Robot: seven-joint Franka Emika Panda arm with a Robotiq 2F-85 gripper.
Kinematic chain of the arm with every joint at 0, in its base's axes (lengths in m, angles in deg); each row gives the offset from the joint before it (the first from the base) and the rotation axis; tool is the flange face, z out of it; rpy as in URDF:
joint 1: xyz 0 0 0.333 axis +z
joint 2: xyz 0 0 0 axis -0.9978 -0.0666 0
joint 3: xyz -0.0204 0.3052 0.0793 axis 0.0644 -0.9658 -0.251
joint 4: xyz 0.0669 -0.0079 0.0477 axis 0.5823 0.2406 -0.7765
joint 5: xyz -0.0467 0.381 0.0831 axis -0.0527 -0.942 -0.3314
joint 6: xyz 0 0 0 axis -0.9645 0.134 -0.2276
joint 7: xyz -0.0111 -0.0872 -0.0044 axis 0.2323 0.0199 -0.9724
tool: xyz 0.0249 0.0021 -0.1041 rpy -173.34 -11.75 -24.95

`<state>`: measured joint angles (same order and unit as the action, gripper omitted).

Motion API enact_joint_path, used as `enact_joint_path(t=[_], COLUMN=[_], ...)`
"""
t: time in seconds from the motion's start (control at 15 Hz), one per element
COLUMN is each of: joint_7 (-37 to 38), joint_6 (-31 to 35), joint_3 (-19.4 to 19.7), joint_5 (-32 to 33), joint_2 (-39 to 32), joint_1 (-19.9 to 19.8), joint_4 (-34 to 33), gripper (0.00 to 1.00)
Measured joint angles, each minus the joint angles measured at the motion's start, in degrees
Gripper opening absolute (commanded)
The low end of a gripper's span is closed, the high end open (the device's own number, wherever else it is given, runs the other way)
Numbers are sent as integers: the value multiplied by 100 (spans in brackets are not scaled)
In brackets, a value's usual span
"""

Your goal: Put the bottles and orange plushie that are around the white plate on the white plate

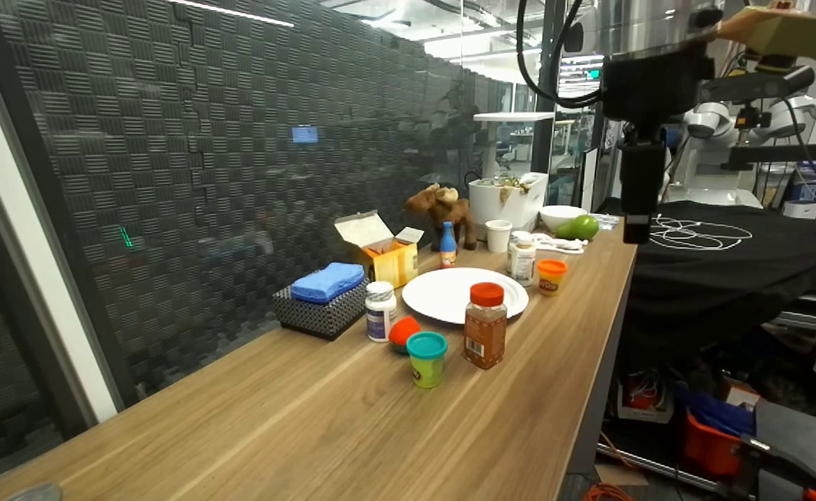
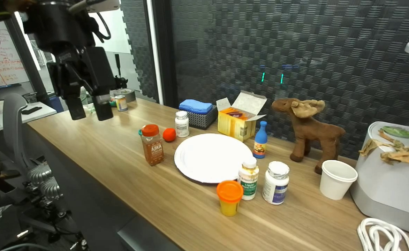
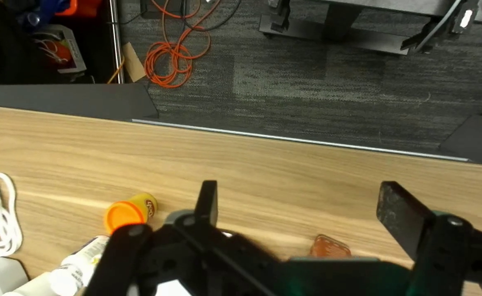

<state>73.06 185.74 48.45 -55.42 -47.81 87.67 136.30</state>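
Note:
A round white plate (image 1: 430, 296) (image 2: 211, 158) lies bare on the wooden table. Beside it stands the amber bottle (image 1: 485, 334) (image 2: 153, 150) with a red cap. At the plate's near-wall side in an exterior view is a white bottle (image 2: 182, 124), with the orange plushie (image 1: 404, 329) (image 2: 169, 135) close by. Two more white bottles, one green-labelled (image 2: 248, 183) and one purple-labelled (image 2: 276, 186), stand across the plate; a blue bottle (image 2: 260, 141) is near the wall. My gripper (image 1: 636, 233) (image 2: 90, 115) (image 3: 297, 193) hangs above the table, open, nothing between its fingers.
Two Play-Doh tubs stand near the plate, one teal-lidded (image 1: 427, 358), one orange-lidded (image 2: 229, 197). Behind are a yellow box (image 2: 237, 123), a blue block (image 2: 195, 106) on a black box, and a brown moose (image 2: 310, 127). A paper cup (image 2: 338, 179) and white cable (image 2: 382, 233) lie beyond.

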Motion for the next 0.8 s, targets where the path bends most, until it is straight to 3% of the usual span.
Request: enact_joint_path(t=[0.53,0.8], joint_7=[-145,122], joint_6=[96,1249], joint_3=[432,575], joint_5=[167,592], joint_2=[-657,-1156], joint_1=[-285,-578], joint_4=[-745,-974], gripper=[100,100])
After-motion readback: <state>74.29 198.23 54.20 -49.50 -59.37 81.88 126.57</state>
